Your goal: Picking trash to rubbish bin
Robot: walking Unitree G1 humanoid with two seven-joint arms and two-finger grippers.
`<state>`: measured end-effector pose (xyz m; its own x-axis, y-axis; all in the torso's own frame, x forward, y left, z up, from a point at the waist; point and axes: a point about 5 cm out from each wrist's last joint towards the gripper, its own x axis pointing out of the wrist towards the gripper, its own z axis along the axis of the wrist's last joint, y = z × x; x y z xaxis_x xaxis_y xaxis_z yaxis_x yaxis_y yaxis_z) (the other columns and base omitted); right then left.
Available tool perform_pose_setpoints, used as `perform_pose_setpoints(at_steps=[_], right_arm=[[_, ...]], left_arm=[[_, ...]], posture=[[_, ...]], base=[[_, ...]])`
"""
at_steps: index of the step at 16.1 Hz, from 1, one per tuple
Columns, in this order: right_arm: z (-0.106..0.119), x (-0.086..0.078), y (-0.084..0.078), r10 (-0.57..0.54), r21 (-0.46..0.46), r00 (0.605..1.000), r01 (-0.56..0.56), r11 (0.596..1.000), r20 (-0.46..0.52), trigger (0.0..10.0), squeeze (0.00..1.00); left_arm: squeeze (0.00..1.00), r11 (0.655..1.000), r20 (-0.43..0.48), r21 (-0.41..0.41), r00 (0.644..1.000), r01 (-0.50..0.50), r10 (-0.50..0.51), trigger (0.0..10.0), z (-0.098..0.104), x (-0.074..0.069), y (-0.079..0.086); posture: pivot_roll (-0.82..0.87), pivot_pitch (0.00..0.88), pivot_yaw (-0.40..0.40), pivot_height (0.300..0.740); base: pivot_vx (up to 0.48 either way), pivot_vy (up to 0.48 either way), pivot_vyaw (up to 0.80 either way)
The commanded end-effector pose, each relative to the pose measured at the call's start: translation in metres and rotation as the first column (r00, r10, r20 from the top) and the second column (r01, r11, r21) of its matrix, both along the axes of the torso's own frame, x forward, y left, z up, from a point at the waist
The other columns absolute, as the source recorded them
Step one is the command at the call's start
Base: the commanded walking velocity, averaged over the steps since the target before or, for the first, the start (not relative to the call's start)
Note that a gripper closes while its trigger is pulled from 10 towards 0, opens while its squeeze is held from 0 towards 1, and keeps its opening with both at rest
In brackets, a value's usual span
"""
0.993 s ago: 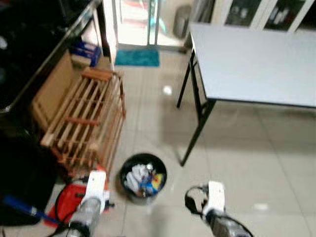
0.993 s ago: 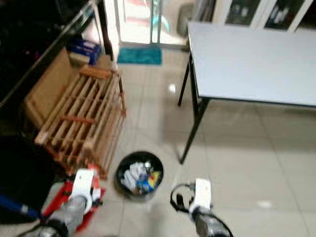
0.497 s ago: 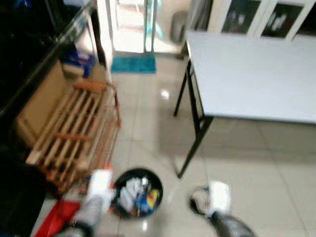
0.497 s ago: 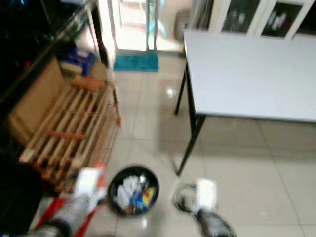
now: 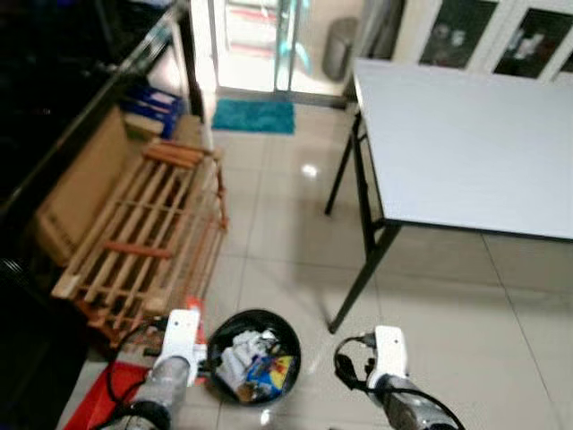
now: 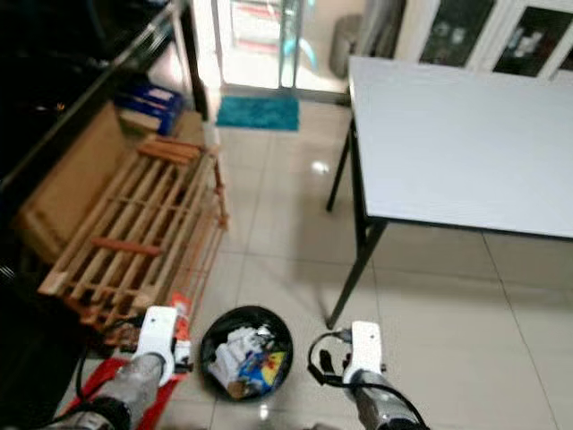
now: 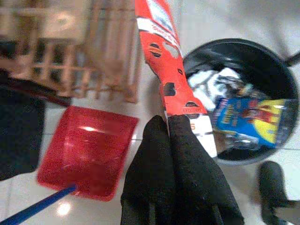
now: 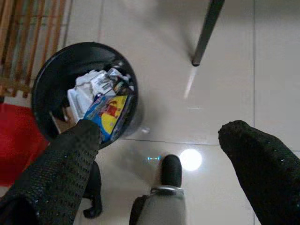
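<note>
The camera has swung, and the left gripper point(image 7: 180, 140) now sits just beside the bin point(image 5: 256, 356), fingers pinched on a red wrapper point(image 7: 171, 70), seemingly over the rim. The right gripper point(image 8: 159, 164) hangs near the bin with fingers spread.

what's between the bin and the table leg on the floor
Nothing: bare tile lies between the black bin and the table leg, as the right wrist view shows.
</note>
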<state>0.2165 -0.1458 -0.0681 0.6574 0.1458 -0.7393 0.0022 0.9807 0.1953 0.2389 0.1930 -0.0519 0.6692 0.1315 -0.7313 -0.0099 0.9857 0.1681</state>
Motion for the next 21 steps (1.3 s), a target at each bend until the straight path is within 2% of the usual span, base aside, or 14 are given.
perform_pose_setpoints(at_steps=[1,7,11,13,15,17,19,21], right_arm=[[-0.001,-0.001,-0.008,0.000,-0.020,1.000,0.000,1.000,-0.008,10.0,0.00],[-0.002,-0.003,-0.007,0.008,-0.028,1.000,-0.008,1.000,-0.017,10.0,0.00],[-0.003,-0.005,-0.007,-0.006,-0.025,1.000,0.005,1.000,-0.020,10.0,0.00],[-0.001,-0.001,-0.005,0.014,-0.018,1.000,-0.014,1.000,-0.008,10.0,0.00],[0.005,0.008,-0.002,0.041,-0.014,0.999,-0.040,0.999,0.026,10.0,0.00],[0.011,0.016,0.005,0.076,0.022,0.995,-0.078,0.997,0.065,10.0,0.00],[0.021,0.027,0.017,0.145,0.050,0.981,-0.153,0.987,0.130,10.0,0.00],[0.026,0.032,0.022,0.161,0.073,0.974,-0.174,0.982,0.158,10.0,0.00]], left_arm=[[0.00,1.000,-0.013,-0.011,1.000,0.008,-0.008,10.0,-0.002,-0.002,-0.006],[0.00,1.000,-0.019,-0.009,1.000,0.019,-0.019,10.0,-0.003,-0.003,-0.007],[0.00,1.000,-0.007,-0.018,1.000,0.023,-0.023,10.0,-0.003,-0.002,-0.008],[0.00,0.999,-0.012,-0.013,0.999,0.050,-0.050,10.0,-0.003,-0.002,-0.011],[0.00,0.994,0.021,-0.035,0.995,0.103,-0.102,10.0,0.001,0.004,-0.020],[0.00,0.988,0.038,-0.051,0.989,0.143,-0.141,10.0,0.003,0.008,-0.027],[0.00,0.973,0.048,-0.056,0.974,0.224,-0.222,10.0,0.005,0.011,-0.039],[0.00,0.964,0.053,-0.059,0.965,0.260,-0.257,10.0,0.006,0.012,-0.045]], posture=[[-0.06,0.073,-0.068,0.740],[-0.06,0.061,-0.068,0.740],[-0.06,0.054,-0.067,0.740],[-0.06,0.057,-0.066,0.740],[-0.07,0.077,-0.067,0.740],[-0.08,0.100,-0.071,0.740],[-0.10,0.144,-0.075,0.740],[-0.12,0.182,-0.081,0.740]], base=[[0.000,0.000,0.00],[0.000,0.000,0.77],[0.000,0.000,0.00],[0.000,0.000,0.00],[0.000,0.000,0.00],[0.000,0.000,0.00],[0.000,0.000,0.00],[0.000,0.000,0.00]])
